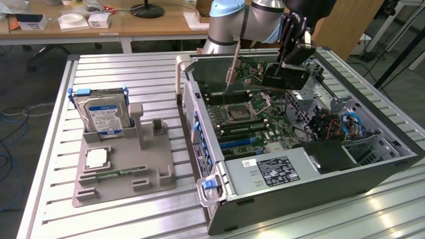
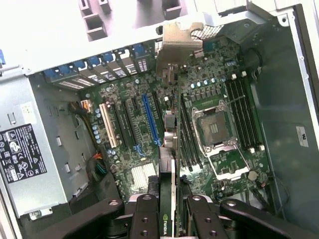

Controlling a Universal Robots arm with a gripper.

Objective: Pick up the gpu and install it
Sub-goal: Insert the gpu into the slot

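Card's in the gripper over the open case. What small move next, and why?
Probably a small sideways shift toward the blue slot before lowering: the gripper holds the gpu edge-on above the motherboard, and its edge appears to lie beside that slot, not over it.

Arm (image 1: 229, 22) comes in from the far side with its upper joints high. Gripper (image 1: 289, 63) points straight down, off any surface. The two fingers (image 2: 145, 219) are closed on the gpu (image 1: 285, 79), one on each face. The card hangs edge-on between them, grasped at its top edge.
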